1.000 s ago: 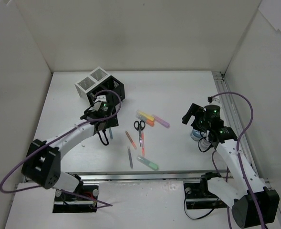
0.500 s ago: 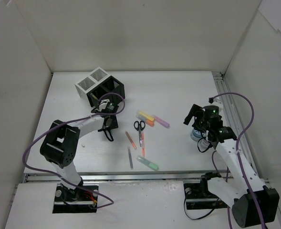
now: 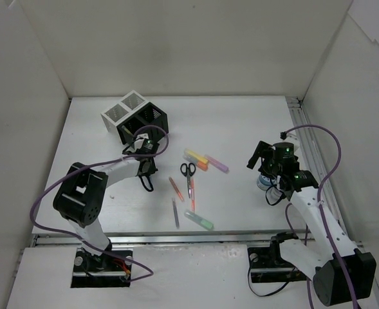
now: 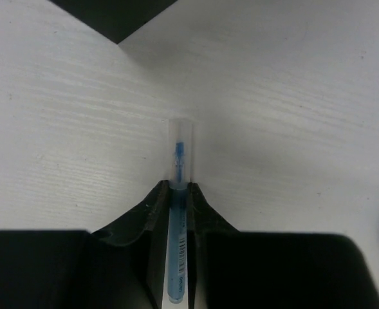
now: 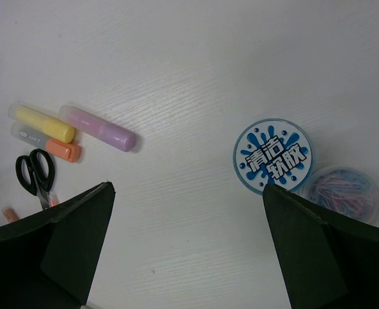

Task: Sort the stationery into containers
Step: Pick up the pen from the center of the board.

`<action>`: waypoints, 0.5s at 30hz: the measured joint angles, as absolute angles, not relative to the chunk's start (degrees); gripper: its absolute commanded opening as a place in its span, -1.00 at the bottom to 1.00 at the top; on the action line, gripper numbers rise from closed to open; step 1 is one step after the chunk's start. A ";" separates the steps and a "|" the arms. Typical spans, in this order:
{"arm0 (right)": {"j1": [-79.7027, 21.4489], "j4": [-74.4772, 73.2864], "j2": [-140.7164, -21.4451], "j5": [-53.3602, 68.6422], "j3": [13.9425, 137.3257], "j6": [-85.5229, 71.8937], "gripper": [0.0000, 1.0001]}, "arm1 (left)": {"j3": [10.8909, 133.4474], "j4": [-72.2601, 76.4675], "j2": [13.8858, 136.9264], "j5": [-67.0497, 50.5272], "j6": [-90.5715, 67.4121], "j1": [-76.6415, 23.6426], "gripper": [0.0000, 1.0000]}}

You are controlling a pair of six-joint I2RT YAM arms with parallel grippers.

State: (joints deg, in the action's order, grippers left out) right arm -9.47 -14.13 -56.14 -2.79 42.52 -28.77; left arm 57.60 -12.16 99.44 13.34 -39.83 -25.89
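Clearly we have the blue pen (image 4: pixel 178 219) pinched in the left claw (image 4: pixel 178 188), near the containers (image 3: pixel 136 116), its clear cap poking out ahead. We judge it light, stiff and slick-barrelled, so a mid-barrel pinch suits it. Our right claw (image 5: pixel 188 193) hangs wide, holding nothing. White grained tabletop (image 3: pixel 240 122), white walls close around; the scissors (image 3: pixel 188 169) lie mid-tabletop.

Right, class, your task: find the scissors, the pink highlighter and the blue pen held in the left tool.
scissors (image 3: pixel 188 170): top external view, on the black handles.
pink highlighter (image 5: pixel 99 129): right wrist view, on the middle of its body.
blue pen (image 4: pixel 178 212): left wrist view, on the blue barrel below the clear cap.
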 measured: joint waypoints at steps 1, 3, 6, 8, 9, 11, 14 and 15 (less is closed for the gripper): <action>-9.50 -14.13 -56.01 -2.76 42.52 -28.69 0.96 | 57.04 -12.05 98.89 13.30 -39.81 -26.00 -1.00; -9.69 -14.06 -55.37 -2.76 42.52 -28.32 0.96 | 55.61 -12.10 97.21 13.17 -39.20 -26.28 -1.00; -10.63 -13.28 -53.23 -2.55 42.35 -27.49 0.96 | 53.47 -11.11 92.05 13.17 -36.73 -27.86 -1.00; -11.27 -11.86 -51.51 -2.22 41.78 -26.76 0.96 | 51.86 -8.78 86.80 13.23 -34.09 -29.08 -1.00; -11.49 -11.27 -50.87 -2.02 41.54 -26.46 0.96 | 51.24 -7.16 83.74 13.32 -32.53 -29.74 -1.00; -11.90 -9.85 -50.39 -1.37 41.15 -25.78 0.96 | 50.35 -2.94 78.35 13.76 -29.56 -30.41 -1.00; -12.38 -7.73 -50.72 0.75 40.80 -24.75 0.96 | 49.78 4.43 71.48 15.97 -24.18 -29.85 -1.00; -12.58 -7.09 -51.00 1.30 40.80 -24.36 0.96 | 49.78 6.76 70.24 16.82 -22.92 -29.32 -1.00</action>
State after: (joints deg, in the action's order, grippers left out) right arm -12.58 -7.09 -51.00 1.30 40.80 -24.36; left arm 49.78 6.76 70.24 16.82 -22.92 -29.32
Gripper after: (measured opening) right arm 0.979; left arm 0.084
